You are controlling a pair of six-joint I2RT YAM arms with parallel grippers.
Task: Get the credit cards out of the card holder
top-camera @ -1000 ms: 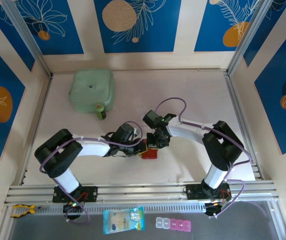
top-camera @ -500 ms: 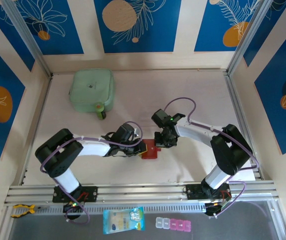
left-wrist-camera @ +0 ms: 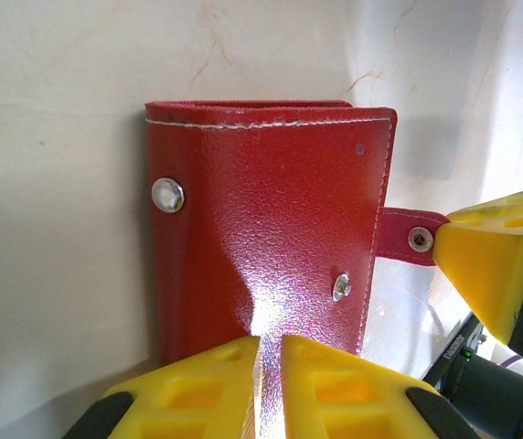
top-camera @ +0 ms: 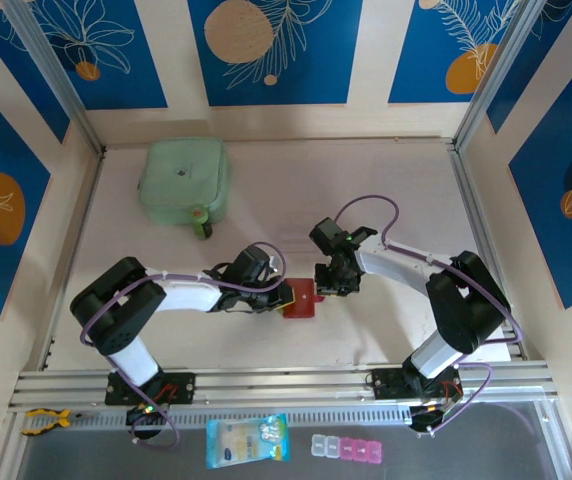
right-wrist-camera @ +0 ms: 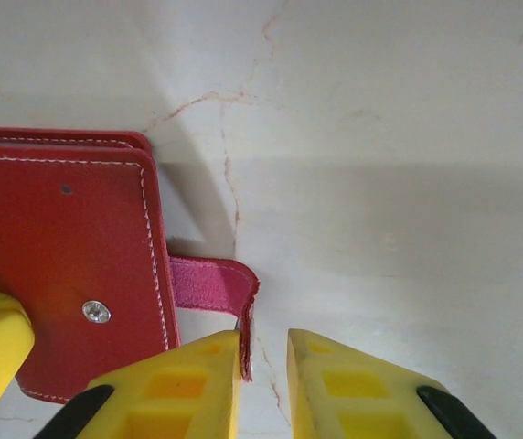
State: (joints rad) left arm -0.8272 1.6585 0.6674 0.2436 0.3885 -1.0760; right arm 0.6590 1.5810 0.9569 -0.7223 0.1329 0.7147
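The left gripper stays where it was a second ago, its jaws resting on top of the red wallet, which lies flat near the middle of the table. The wallet's tab sticks out unsnapped, and the right gripper, now shifted right off the wallet, has its jaws slightly spread beside the tab's tip
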